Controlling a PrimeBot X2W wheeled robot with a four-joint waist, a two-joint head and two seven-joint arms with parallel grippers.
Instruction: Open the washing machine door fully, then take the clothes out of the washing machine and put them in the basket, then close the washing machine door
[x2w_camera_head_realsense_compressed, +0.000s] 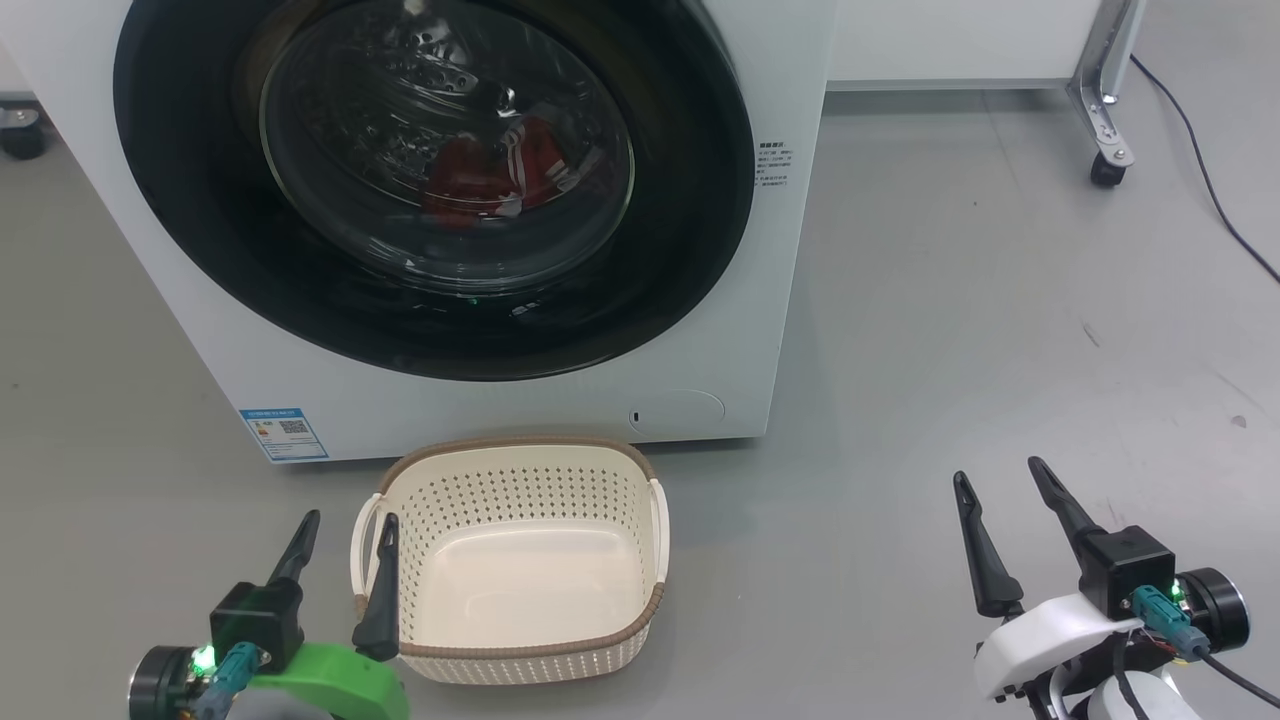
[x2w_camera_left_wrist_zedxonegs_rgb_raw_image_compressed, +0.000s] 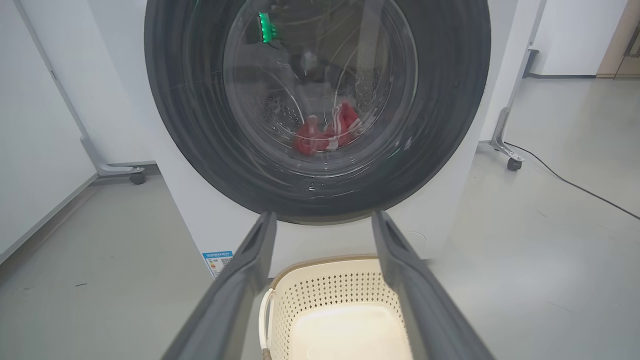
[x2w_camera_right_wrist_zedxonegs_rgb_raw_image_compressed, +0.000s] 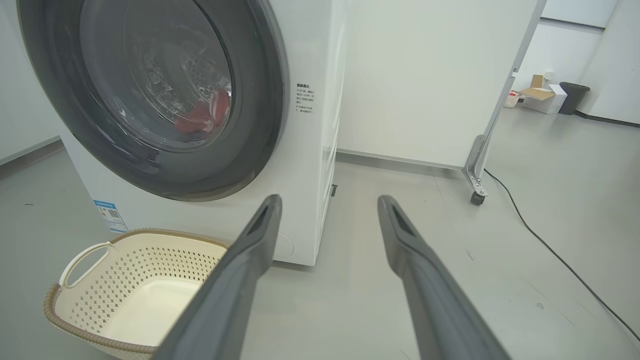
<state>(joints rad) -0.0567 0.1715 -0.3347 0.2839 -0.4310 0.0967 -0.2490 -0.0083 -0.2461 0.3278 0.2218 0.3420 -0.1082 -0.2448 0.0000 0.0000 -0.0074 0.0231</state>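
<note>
The white washing machine (x2w_camera_head_realsense_compressed: 700, 330) stands ahead with its round black-rimmed door (x2w_camera_head_realsense_compressed: 200, 250) shut. Through the glass I see the red clothes (x2w_camera_head_realsense_compressed: 480, 175) lying in the drum, also visible as red clothes (x2w_camera_left_wrist_zedxonegs_rgb_raw_image_compressed: 325, 132) in the left wrist view. The cream basket (x2w_camera_head_realsense_compressed: 630, 480) sits empty on the floor just in front of the machine. My left gripper (x2w_camera_head_realsense_compressed: 348, 520) is open at the basket's left handle, above the floor. My right gripper (x2w_camera_head_realsense_compressed: 1000, 475) is open well to the right of the basket, holding nothing.
A wheeled metal stand leg (x2w_camera_head_realsense_compressed: 1105, 120) and a black cable (x2w_camera_head_realsense_compressed: 1210, 190) lie on the grey floor at the far right. Another caster (x2w_camera_head_realsense_compressed: 22, 135) sits left of the machine. A bin and boxes (x2w_camera_right_wrist_zedxonegs_rgb_raw_image_compressed: 545, 95) stand far off in the right wrist view.
</note>
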